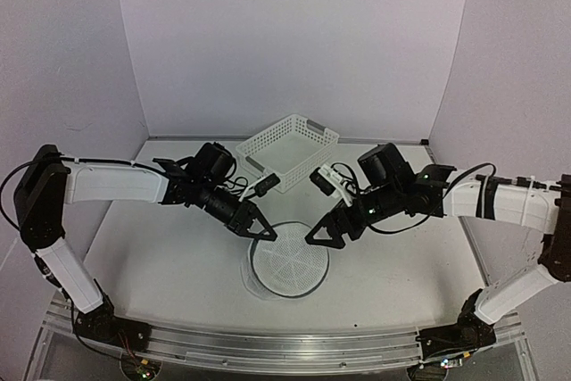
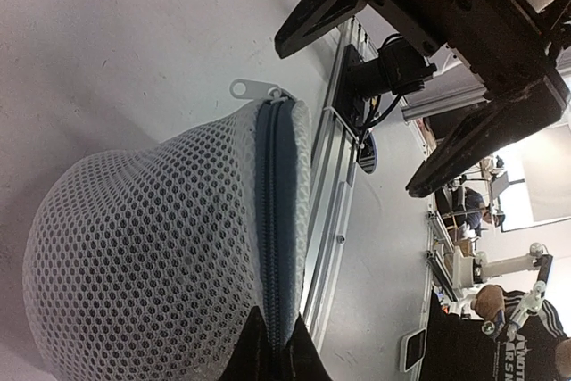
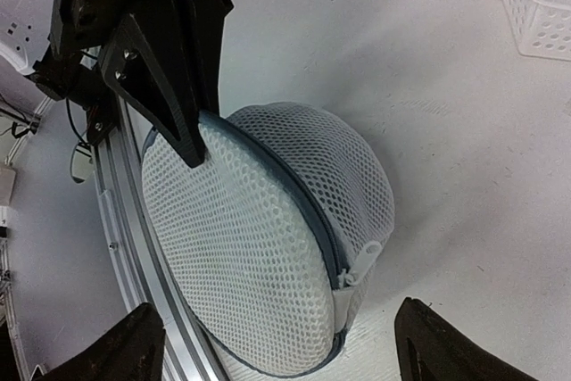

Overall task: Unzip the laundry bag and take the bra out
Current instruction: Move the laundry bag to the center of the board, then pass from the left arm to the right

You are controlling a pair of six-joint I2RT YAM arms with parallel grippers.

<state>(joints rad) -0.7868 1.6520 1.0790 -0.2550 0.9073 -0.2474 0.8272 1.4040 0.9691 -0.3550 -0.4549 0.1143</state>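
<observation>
Two robot arms close in on the laundry bag [image 1: 287, 263], a round white mesh pouch lying on the pale worktop [image 1: 161, 247] near the front rail [image 1: 268, 343], with the white perforated basket [image 1: 287, 144] standing behind it. The left claw [image 1: 264, 230], fingers pressed together, pinches the bag at its grey zip seam [image 2: 275, 220] on the upper left rim. The right claw [image 1: 323, 236] hovers at the bag's right edge with its fingers spread wide and nothing between them. The zip is closed along the whole visible stretch, and its white pull tab [image 2: 252, 88] sticks out at the seam's end, on the side facing the right claw. Only white mesh shows on the bag; what it holds cannot be made out.
</observation>
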